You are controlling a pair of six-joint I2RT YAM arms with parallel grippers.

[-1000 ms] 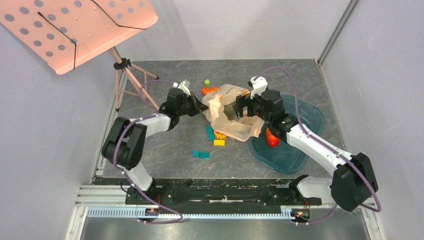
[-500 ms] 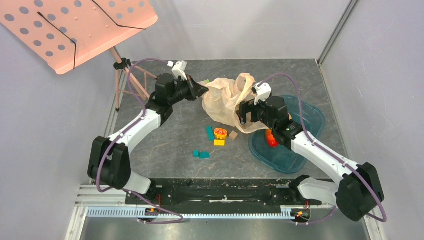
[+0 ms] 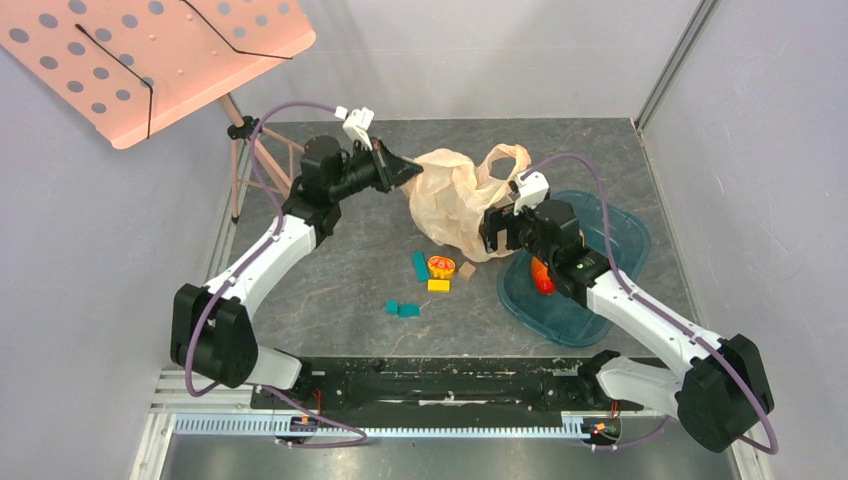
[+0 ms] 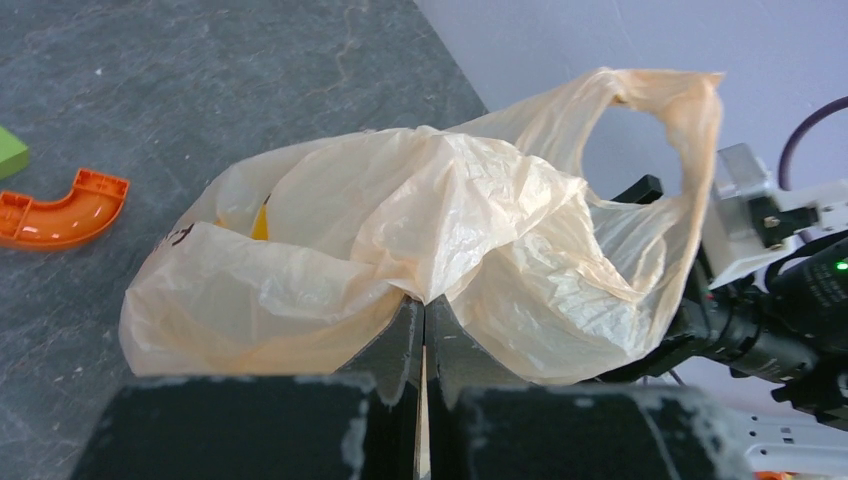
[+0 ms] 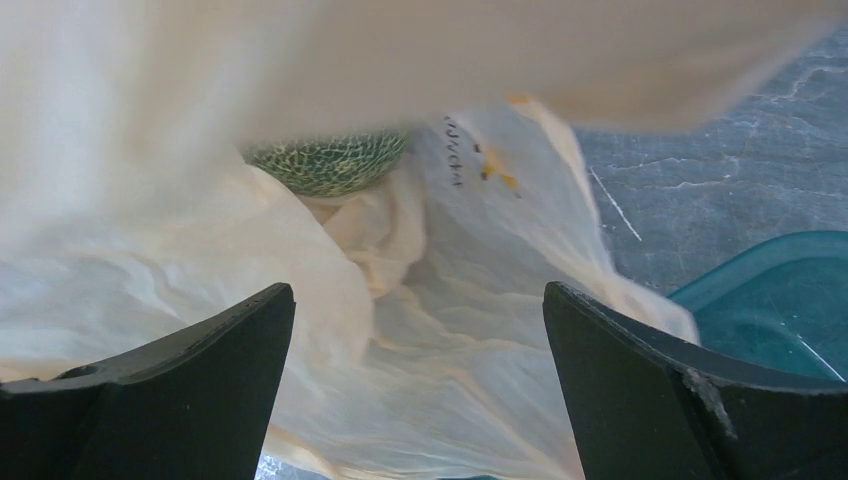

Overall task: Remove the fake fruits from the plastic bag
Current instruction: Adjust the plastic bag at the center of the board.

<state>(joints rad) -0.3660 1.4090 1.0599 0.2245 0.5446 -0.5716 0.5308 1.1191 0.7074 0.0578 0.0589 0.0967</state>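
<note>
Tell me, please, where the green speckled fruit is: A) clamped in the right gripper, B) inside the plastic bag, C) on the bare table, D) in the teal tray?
B: the green speckled fruit sits within folds of the plastic bag, ahead of the open right gripper.

Pale peach-beige crinkly translucent plastic bag is carrying small orange printed marks and dark lettering. Dull green round toy fruit is showing a pale netted pattern. Glossy orange-red oval toy fruit is glowing against teal transparent plastic tray. Bright orange curved plastic toy piece is contrasting with dark grey stone-look tabletop, which is showing faint pale veining.
</note>
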